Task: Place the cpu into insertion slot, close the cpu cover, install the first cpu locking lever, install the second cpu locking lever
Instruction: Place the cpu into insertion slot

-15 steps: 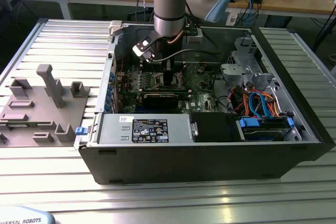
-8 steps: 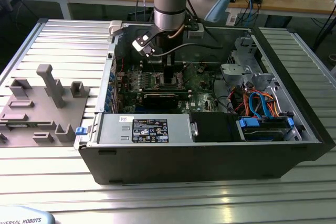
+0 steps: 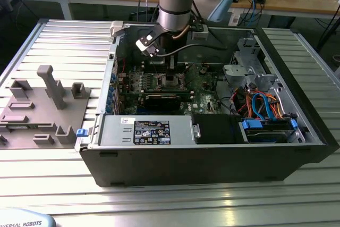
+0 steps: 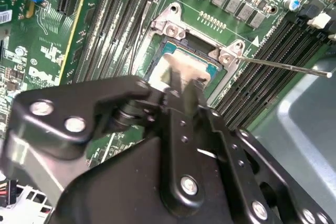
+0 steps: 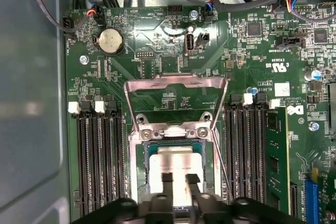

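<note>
The cpu (image 5: 176, 161) lies flat in the insertion slot (image 5: 210, 156), silver top up, among green board; it is also in the second wrist view (image 4: 181, 66). The cpu cover (image 5: 176, 85) stands swung back off the slot, its window showing board behind it. A thin locking lever (image 4: 289, 67) sticks out free beside the socket. My gripper (image 5: 180, 181) is low over the chip's near half, fingers a narrow gap apart with nothing between them; the tips (image 4: 184, 88) look to be at or just above the chip. In the exterior view the gripper (image 3: 171, 74) reaches down into the open computer case.
Long black memory slots (image 5: 100, 156) flank the socket, and a green memory stick (image 5: 275, 156) stands in one. A coin cell (image 5: 111, 41) and cables lie beyond the cover. The case wall (image 5: 31, 103) is close. A grey fixture tray (image 3: 42, 104) sits at the exterior view's left.
</note>
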Robot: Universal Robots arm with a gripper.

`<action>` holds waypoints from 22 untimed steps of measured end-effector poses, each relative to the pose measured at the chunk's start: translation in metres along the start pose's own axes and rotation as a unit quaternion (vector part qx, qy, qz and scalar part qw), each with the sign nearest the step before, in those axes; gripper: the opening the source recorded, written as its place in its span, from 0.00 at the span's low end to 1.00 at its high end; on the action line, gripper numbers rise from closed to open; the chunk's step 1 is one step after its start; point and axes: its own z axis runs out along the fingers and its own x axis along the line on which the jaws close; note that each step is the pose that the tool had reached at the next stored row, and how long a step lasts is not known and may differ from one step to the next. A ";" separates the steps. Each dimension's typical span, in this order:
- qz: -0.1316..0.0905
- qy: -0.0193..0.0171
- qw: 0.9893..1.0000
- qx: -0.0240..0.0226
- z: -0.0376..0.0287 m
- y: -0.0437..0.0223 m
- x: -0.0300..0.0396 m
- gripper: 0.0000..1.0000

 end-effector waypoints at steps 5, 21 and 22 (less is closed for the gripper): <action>-0.039 0.000 0.999 0.005 0.0001 0.0025 0.0001 0.11; -0.048 0.000 0.999 0.012 -0.0417 0.0112 -0.0007 0.11; -0.048 0.000 0.999 0.012 -0.0443 0.0112 -0.0007 0.11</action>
